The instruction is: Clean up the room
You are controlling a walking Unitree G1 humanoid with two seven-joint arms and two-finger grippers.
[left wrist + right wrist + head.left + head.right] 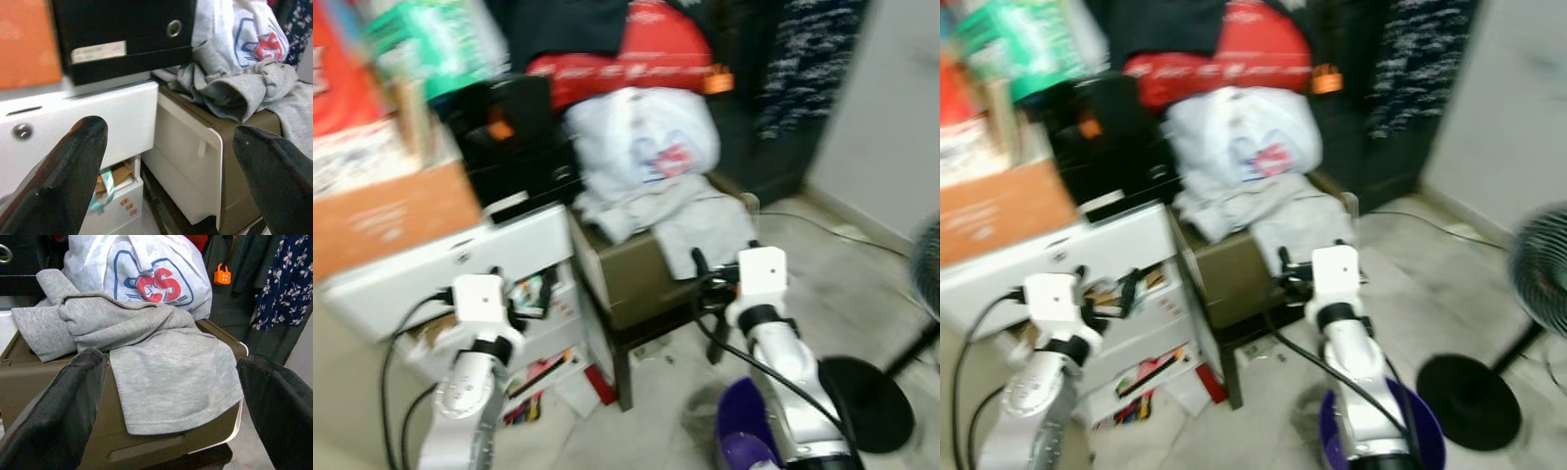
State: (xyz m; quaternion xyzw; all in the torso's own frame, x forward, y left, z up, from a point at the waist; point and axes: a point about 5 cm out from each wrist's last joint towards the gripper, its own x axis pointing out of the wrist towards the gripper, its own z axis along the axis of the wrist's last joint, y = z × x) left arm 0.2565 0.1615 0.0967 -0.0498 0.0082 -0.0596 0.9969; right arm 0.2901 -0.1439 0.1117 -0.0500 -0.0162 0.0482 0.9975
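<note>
A grey sweatshirt [161, 362] lies crumpled over the top and front of an olive-brown box [626, 279]. Behind it rests a white bag with a red and blue logo [641, 137]. My right gripper [702, 279] hovers just in front of the box, open, with the sweatshirt's hanging hem seen between its wide-spread fingers [63, 406]. My left gripper [521, 294] is open in front of the white drawer unit [98, 122], nothing between its fingers [68, 171]. The head views are blurred.
A black box [519, 137] and an orange carton [391, 215] sit on the drawer unit. Behind them are a red bag [636, 59] and hanging dark clothes [293, 289]. A purple bin [1425, 441] stands by my right arm, a fan's base [867, 401] beside it.
</note>
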